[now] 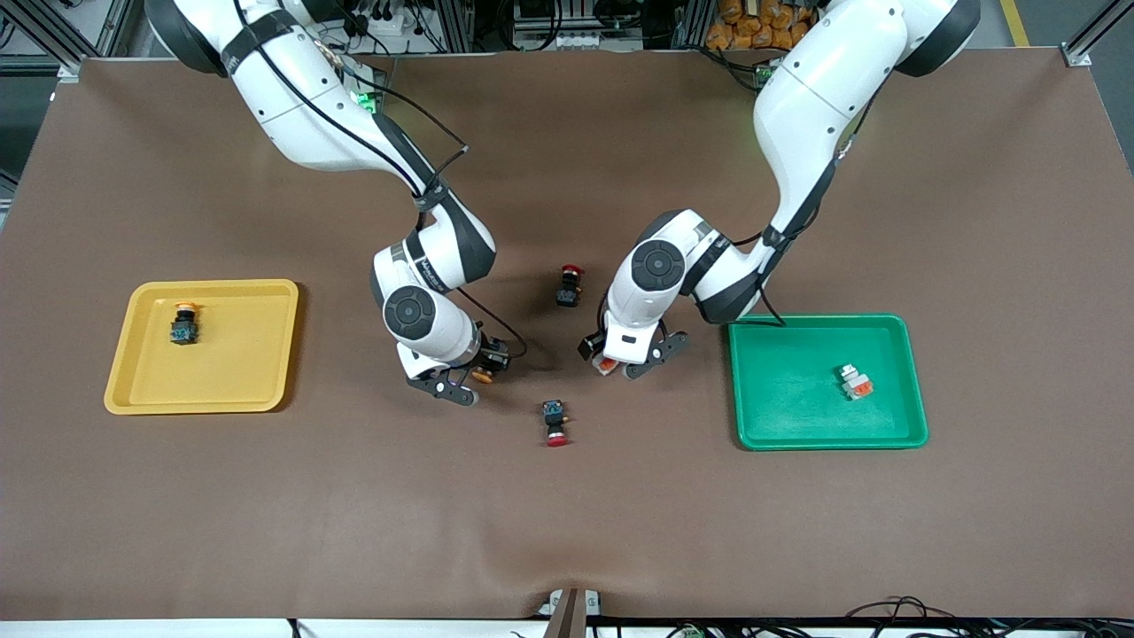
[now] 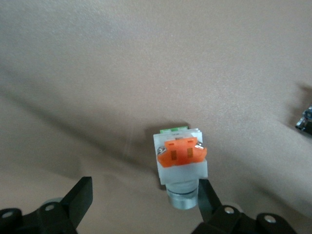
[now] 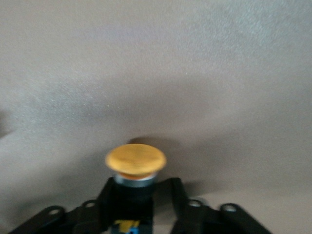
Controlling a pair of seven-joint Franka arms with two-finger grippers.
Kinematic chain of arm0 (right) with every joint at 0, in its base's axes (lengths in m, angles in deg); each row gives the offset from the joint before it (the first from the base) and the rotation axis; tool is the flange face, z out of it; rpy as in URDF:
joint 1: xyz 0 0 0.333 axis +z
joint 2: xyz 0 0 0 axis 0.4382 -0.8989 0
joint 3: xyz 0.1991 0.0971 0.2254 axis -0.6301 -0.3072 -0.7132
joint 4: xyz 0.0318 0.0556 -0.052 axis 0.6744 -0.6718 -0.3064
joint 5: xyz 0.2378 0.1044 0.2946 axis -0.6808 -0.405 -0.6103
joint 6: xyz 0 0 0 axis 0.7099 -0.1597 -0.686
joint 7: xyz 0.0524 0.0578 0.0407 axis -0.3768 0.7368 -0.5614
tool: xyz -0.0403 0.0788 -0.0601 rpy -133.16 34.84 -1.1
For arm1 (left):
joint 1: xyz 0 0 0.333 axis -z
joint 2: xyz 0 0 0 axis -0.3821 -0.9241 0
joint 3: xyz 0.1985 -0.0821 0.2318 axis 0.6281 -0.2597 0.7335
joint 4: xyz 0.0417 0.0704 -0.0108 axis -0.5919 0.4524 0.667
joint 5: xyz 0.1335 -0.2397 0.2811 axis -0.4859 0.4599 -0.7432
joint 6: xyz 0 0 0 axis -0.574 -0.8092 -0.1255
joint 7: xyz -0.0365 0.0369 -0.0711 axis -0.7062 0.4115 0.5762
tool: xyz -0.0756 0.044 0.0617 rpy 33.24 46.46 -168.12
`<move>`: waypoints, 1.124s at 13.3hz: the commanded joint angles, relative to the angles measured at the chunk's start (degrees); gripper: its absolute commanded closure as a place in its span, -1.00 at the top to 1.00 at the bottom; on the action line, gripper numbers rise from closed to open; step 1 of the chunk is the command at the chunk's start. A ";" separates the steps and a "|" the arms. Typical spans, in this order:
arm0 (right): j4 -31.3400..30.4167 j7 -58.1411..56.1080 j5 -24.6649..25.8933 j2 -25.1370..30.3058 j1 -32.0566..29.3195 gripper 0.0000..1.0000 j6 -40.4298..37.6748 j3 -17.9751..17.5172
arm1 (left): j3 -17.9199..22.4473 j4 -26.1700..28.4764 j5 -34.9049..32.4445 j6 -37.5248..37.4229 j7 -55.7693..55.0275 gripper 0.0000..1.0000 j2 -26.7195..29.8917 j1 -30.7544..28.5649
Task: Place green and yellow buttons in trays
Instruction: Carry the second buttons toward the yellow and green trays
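Note:
My right gripper (image 1: 465,377) is closing on a black-bodied button with a round orange-yellow cap (image 1: 483,375), low over the mat near the table's middle. In the right wrist view the cap (image 3: 135,161) sticks out past the fingers (image 3: 109,197). My left gripper (image 1: 631,361) is open around a white-grey button with an orange patch (image 1: 605,363). In the left wrist view this button (image 2: 181,161) lies on the mat against one finger (image 2: 207,200). The yellow tray (image 1: 239,354) holds a yellow-capped button (image 1: 184,323). The green tray (image 1: 788,390) holds a white-grey button (image 1: 856,382).
Two black switches with red caps lie on the mat between the arms. One (image 1: 569,285) is farther from the front camera than the grippers, the other (image 1: 555,423) is nearer. A dark switch shows at the edge of the left wrist view (image 2: 304,119).

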 commanded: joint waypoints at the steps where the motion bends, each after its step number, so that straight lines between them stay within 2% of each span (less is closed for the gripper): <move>1: 0.13 0.41 0.79 1.10 -1.84 -1.00 -1.90 -0.43 | 0.61 -3.45 -1.18 0.39 -2.38 0.85 -2.19 0.97; 3: 1.44 -0.38 0.97 2.59 -3.95 -1.00 -8.82 -0.43 | 1.22 -3.98 -1.18 0.82 -2.47 0.80 -2.80 1.50; 5: 2.68 -4.31 1.05 4.34 -7.46 -1.00 -15.60 -0.43 | 1.31 -4.25 -1.18 2.05 -2.47 0.53 -3.85 1.67; 7: 2.60 -9.06 1.05 6.45 -10.80 -1.00 -19.74 -0.43 | 1.31 -4.33 -1.18 2.67 -2.38 0.07 -4.38 1.67; 10: 1.63 -17.93 1.32 8.57 -15.72 -1.00 -26.42 -0.34 | 1.31 -4.25 -1.27 2.67 -1.77 -0.88 -4.12 1.50; 11: 0.41 -21.27 1.32 9.27 -17.92 -1.00 -27.13 -0.34 | 1.40 -4.25 -1.44 2.67 -1.51 -1.00 -3.60 1.24; 13: -1.27 -25.59 1.49 10.50 -20.21 -1.00 -27.23 -0.34 | 1.75 -4.16 -2.93 1.54 -1.51 -1.00 -1.76 0.36; 15: -1.97 -31.20 1.58 11.56 -23.46 -1.00 -28.28 -0.26 | 1.75 -4.25 -3.29 -3.80 0.93 -1.00 1.22 -0.96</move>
